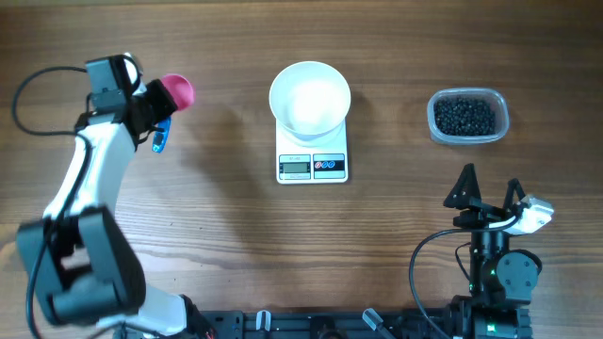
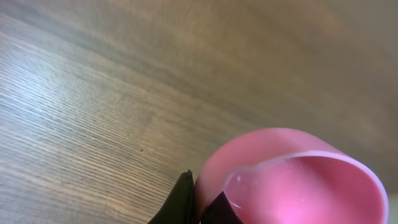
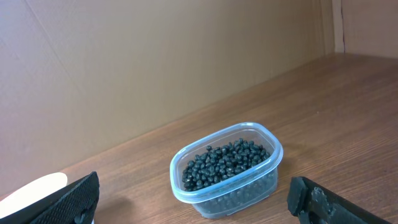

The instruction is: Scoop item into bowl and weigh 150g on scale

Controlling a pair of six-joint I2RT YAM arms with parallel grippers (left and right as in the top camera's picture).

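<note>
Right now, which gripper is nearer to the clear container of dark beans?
Right. The right gripper stands open just on the robot's side of the container. The left gripper is far off, beyond the scale, shut on a pink scoop.

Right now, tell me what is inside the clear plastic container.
The clear container holds a pile of small round dark pieces, with no lid on it. Its floor is covered by the pile, so anything underneath cannot be seen.
</note>
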